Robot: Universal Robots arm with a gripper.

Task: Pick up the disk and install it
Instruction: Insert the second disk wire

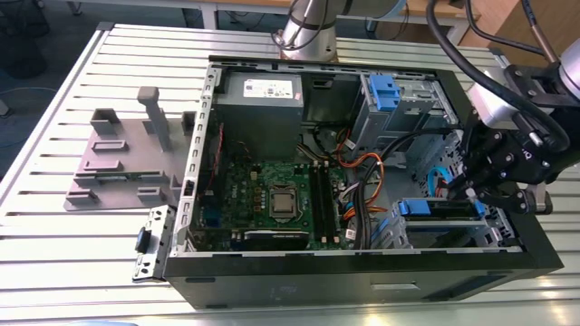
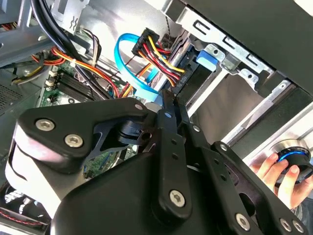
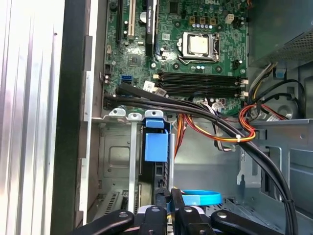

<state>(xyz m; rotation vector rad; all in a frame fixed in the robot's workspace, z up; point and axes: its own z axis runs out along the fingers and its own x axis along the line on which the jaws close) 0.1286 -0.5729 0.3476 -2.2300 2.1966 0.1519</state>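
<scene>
**Disk sits in the bay, gripper right over it**

The gripper [image 1: 477, 192] hangs inside the open case [image 1: 363, 272], at the drive cage on the exterior view's right. Directly below it, the disk [image 1: 441, 208] stands on edge in its slot, blue bracket facing up, so it looks seated or very nearly so. In the first wrist view the fingers [image 3: 177, 203] are drawn narrow, tips close together just above the disk's blue tab [image 3: 155, 146], apparently gripping nothing. Cables [image 3: 230, 132] arc alongside, clear of the slot. A hand [image 2: 283, 176] rests outside the case.
</scene>
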